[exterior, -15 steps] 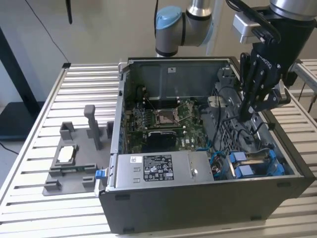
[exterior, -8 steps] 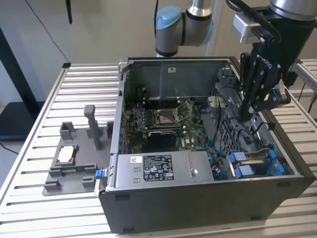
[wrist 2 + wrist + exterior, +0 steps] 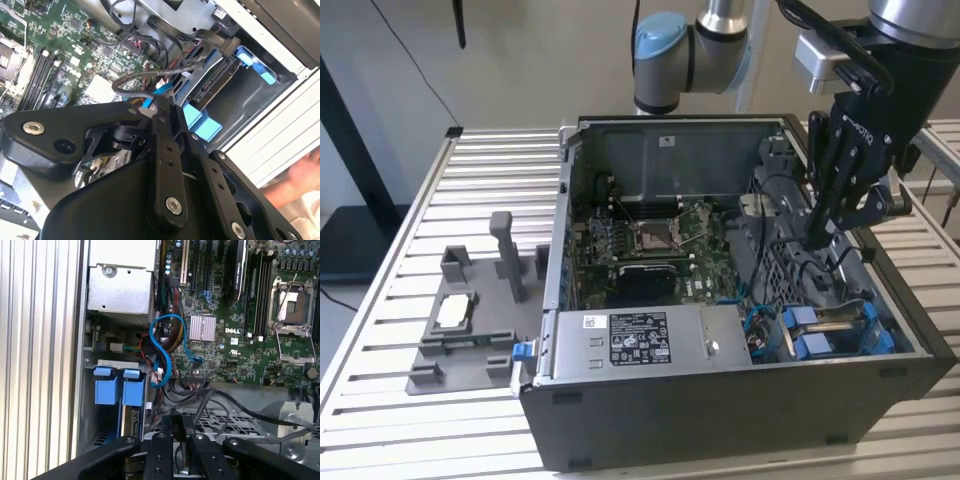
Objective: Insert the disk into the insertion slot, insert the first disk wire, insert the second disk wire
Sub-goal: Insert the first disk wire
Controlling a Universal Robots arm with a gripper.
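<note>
The disk (image 3: 840, 328) sits in its blue carrier inside the insertion slot (image 3: 790, 300), at the near corner of the open computer case on the exterior view's right. Its blue carrier tabs (image 3: 107, 390) stick out at the cage edge, and the disk (image 3: 215, 85) lies between blue tabs in the second wrist view. My gripper (image 3: 817, 240) hangs inside the case just above the perforated drive cage (image 3: 225, 420). Its fingers (image 3: 162, 107) are pinched together on the end of a black wire (image 3: 125, 82) that loops back toward the motherboard. In the first wrist view the gripper (image 3: 180, 427) stands over the cage beside the disk.
A grey labelled power supply box (image 3: 630, 340) fills the case's near side, with the motherboard (image 3: 650, 240) behind it. Loose blue and black cables (image 3: 162, 350) bunch between the board and the cage. A grey fixture (image 3: 470, 320) stands on the slatted table on the exterior view's left.
</note>
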